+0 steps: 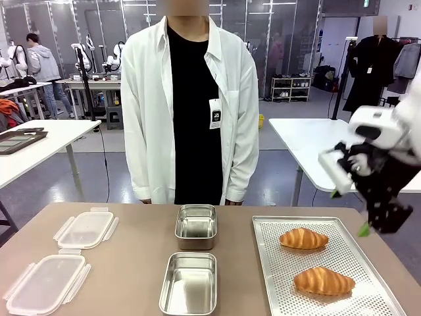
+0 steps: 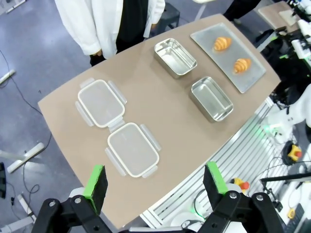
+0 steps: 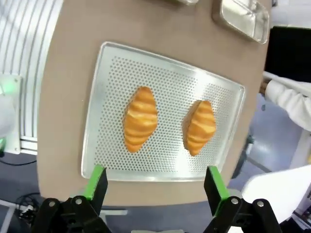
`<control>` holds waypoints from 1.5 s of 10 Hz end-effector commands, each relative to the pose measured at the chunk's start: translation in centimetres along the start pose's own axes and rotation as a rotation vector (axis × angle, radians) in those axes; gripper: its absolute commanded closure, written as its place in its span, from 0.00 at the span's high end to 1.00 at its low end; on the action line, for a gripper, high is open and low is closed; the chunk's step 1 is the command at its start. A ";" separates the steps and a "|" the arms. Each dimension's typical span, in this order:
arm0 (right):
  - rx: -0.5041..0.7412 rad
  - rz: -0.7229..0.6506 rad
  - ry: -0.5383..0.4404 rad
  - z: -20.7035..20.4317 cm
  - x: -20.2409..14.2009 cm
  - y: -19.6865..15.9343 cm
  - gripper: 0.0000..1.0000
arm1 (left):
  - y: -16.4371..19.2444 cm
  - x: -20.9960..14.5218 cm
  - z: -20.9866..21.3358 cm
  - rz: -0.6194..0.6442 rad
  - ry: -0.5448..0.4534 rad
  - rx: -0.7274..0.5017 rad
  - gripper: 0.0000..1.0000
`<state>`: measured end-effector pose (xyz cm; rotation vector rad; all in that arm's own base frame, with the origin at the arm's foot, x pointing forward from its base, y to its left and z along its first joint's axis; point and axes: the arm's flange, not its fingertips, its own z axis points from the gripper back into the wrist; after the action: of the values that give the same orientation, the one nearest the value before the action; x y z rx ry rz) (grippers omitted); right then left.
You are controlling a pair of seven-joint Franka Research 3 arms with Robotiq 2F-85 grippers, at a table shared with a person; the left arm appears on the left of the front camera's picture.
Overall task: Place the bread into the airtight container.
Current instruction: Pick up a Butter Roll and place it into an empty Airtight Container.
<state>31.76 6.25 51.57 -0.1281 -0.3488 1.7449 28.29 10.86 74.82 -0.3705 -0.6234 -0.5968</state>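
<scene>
1. Golden bread is laid on the perforated tray (image 1: 276, 276) at the counter's (image 1: 131, 263) right: a far croissant (image 1: 304, 238) and a near croissant (image 1: 323, 281), apart.
2. A far container (image 1: 196, 227) and a near container (image 1: 189, 284), both steel and unlidded, are set left of the tray.
3. The right fingers (image 3: 97, 178) are spread, empty, above the tray's edge.
4. The left fingers (image 2: 96, 183) are spread, empty, high above the counter.

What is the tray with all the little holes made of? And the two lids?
Tray: looks like metal, maybe aluminium. It is dull silver with a soft sheen and rows of punched holes.
Far lid and near lid: look like plastic. They are cloudy but see-through, the brown table shows through them, and they have snap flaps on the sides.
</scene>
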 end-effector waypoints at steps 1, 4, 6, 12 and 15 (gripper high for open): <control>0.038 -0.072 0.081 -3.3 -0.5 -0.8 1.00 | -0.2 0.0 0.1 -0.021 -0.005 -0.005 1.00; 0.068 -0.170 0.213 -9.6 -1.0 -1.5 1.00 | -0.2 0.0 0.1 -0.021 -0.005 -0.005 1.00; 0.134 -0.227 0.200 -12.5 -1.4 -1.6 1.00 | -0.2 0.0 0.1 -0.021 -0.005 -0.005 1.00; 0.188 -0.279 0.176 -17.9 -2.2 -0.8 1.00 | -0.2 0.0 0.1 -0.021 -0.005 -0.005 1.00; 0.212 -0.305 0.180 -19.7 -2.4 0.2 1.00 | -0.2 0.0 0.1 -0.021 -0.005 -0.005 1.00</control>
<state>39.79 7.20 34.08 -0.0688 -0.0251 1.4825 28.28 10.86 74.82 -0.3700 -0.6235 -0.5966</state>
